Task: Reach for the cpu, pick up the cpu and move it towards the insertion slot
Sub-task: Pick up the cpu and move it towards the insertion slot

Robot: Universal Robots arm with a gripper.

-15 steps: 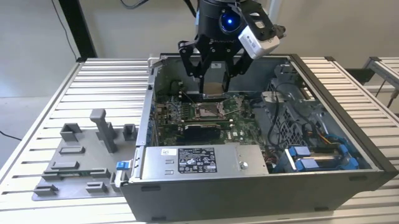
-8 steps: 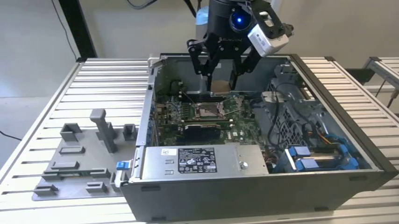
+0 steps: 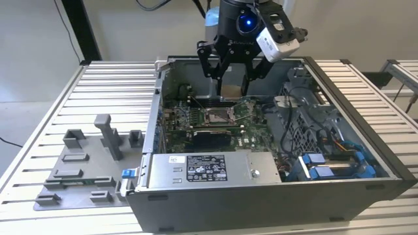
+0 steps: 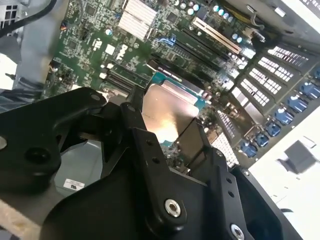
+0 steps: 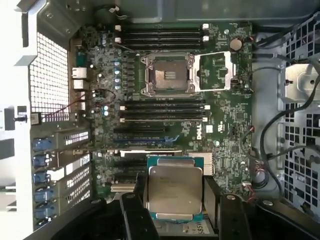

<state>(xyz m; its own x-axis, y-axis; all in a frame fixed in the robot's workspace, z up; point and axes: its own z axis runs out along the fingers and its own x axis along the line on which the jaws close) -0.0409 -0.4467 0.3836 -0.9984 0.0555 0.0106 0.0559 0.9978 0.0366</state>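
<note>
The cpu (image 5: 174, 187) is a thin square chip with a silvery top, and my gripper (image 5: 174, 202) is shut on its two opposite edges. In the exterior view the gripper (image 3: 232, 84) hangs inside the open computer case with the cpu (image 3: 230, 91) between its black fingers (image 3: 213, 68), above the green motherboard (image 3: 251, 129). The insertion slot (image 3: 218, 115) lies nearer the case back than the cpu. In the first wrist view the insertion slot (image 5: 167, 75) has its metal frame swung open. The second wrist view has the cpu (image 4: 167, 107) held between the fingers (image 4: 135, 125).
A grey fixture plate (image 3: 78, 171) with upright blocks sits on the slatted table at the exterior view's left. Inside the case are a power supply (image 3: 205, 169) at the front, loose cables (image 3: 294, 127) and blue drive brackets (image 3: 333, 164) at the right. Case walls (image 3: 156, 98) ring the board.
</note>
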